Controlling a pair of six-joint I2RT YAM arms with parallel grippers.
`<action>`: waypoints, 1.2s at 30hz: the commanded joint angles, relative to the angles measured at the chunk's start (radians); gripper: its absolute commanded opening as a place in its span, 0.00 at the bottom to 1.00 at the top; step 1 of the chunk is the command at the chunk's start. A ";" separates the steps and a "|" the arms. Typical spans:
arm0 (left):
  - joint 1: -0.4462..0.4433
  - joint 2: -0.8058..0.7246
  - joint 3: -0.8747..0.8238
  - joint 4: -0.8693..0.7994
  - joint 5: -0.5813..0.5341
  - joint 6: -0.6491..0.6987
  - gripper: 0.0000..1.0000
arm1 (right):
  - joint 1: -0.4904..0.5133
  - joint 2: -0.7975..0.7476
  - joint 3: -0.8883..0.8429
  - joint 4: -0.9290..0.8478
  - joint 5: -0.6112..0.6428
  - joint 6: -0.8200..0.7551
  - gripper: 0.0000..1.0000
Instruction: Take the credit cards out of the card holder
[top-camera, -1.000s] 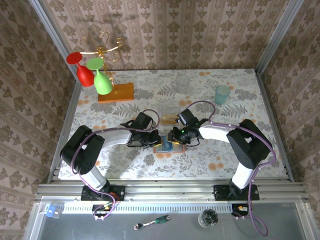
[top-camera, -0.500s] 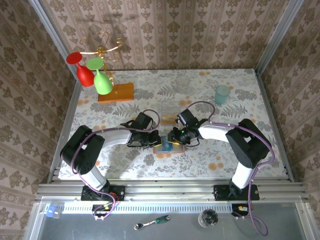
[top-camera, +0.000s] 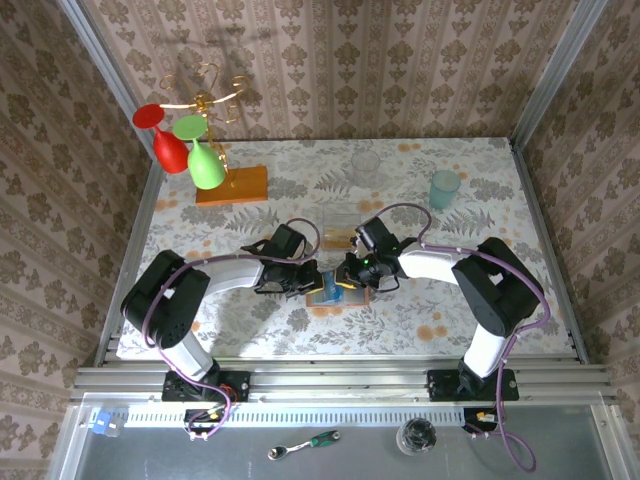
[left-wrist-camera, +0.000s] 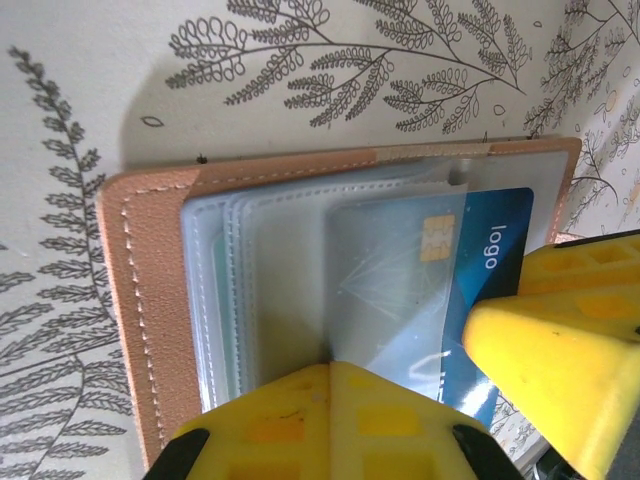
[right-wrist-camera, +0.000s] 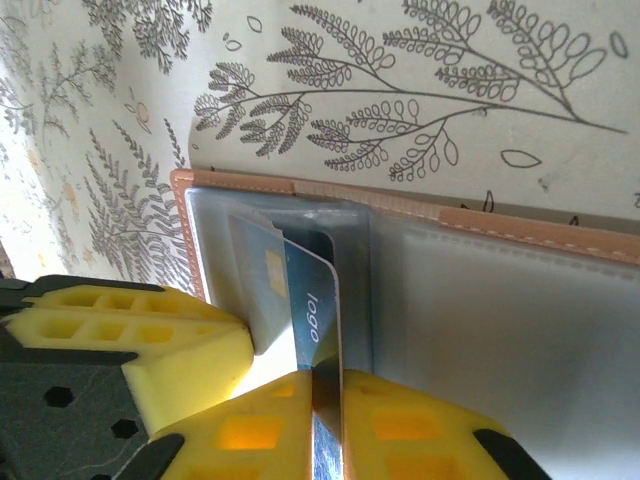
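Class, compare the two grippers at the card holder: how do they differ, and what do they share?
The left gripper rests shut on the card holder's clear pockets; the right gripper pinches the blue card's edge. The left reaches in from the holder's left, the right from its right. Both have yellow fingers.

Blue card (left-wrist-camera: 497, 240) partly hidden behind yellow jaws, card holder (right-wrist-camera: 500, 320) cut off by right wrist view's edge
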 joint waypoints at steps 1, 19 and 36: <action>-0.004 0.023 0.007 -0.045 -0.022 0.019 0.00 | -0.006 -0.030 -0.023 0.024 -0.019 0.014 0.13; -0.003 0.006 0.005 -0.013 -0.017 0.003 0.00 | -0.068 -0.181 -0.080 -0.098 0.026 -0.066 0.06; 0.021 -0.091 -0.013 0.015 -0.013 -0.002 0.02 | -0.119 -0.219 0.089 -0.337 0.087 -0.259 0.04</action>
